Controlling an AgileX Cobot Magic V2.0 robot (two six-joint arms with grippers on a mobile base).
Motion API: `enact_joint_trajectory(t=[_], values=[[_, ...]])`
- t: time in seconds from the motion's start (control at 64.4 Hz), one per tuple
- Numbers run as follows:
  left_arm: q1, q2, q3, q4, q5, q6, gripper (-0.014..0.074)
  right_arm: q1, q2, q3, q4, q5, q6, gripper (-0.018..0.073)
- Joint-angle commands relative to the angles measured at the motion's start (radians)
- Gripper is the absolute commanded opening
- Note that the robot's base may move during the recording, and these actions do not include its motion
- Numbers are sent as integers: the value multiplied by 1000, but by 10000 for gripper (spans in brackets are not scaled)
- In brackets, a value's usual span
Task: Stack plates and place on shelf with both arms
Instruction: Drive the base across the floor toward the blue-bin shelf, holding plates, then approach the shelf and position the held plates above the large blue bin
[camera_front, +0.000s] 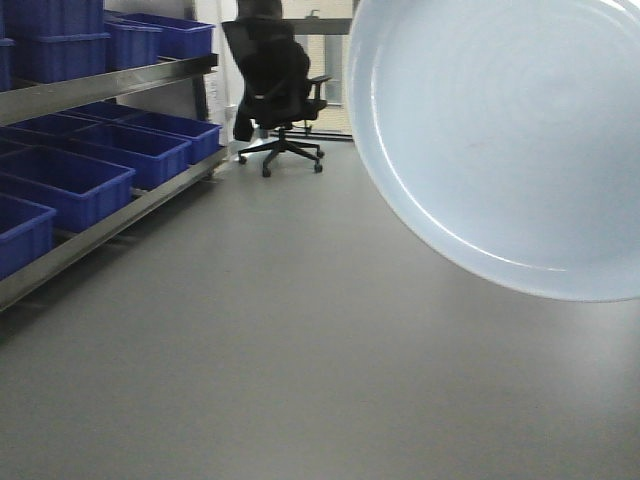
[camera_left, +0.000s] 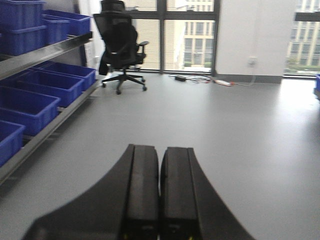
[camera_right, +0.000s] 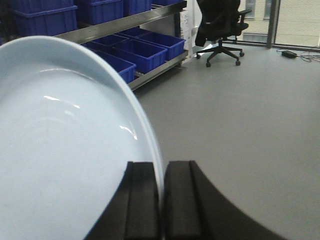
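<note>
A pale blue-white plate (camera_front: 510, 140) hangs tilted above the grey floor (camera_front: 300, 350). It fills the upper right of the front view, hollow face turned to the camera, thin streaks of light on its gloss. In the right wrist view the right gripper (camera_right: 163, 167) has the plate (camera_right: 60, 150) by its rim, the black jaws pinching the thin edge between them and the dish spreading away to the left. The left gripper (camera_left: 160, 150) carries nothing; its jaws are pressed together, pad against pad, pointing out over the floor (camera_left: 225, 130).

The room is wide and plain, its smooth matte floor taking a soft sheen towards the far windows (camera_left: 185, 35). Along the left runs the shelf (camera_front: 110, 85) — brushed steel rails on two levels, loaded with rows of open blue crates (camera_front: 70, 185). The plate is well apart from it, over to the right. A black office chair (camera_front: 275, 90) on a wheeled base stands at the far end of the shelf, near the glass. To its right, cables (camera_left: 200, 80) trail along the floor at the foot of the windows, a socket (camera_left: 252, 61) sits low on the white wall (camera_left: 250, 35), and pale buildings (camera_left: 197, 37) show outside.
</note>
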Motion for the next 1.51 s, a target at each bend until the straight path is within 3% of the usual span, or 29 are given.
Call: enact_joint_trajectory(t=[0.0,1.491], values=[[2,7,-29,-2,-81,-2,80,0,-2,-34,-4,-107,-2,48],[2,7,-29,-2,-81,-2,80,0,-2,-34,-4,-107,-2,48]])
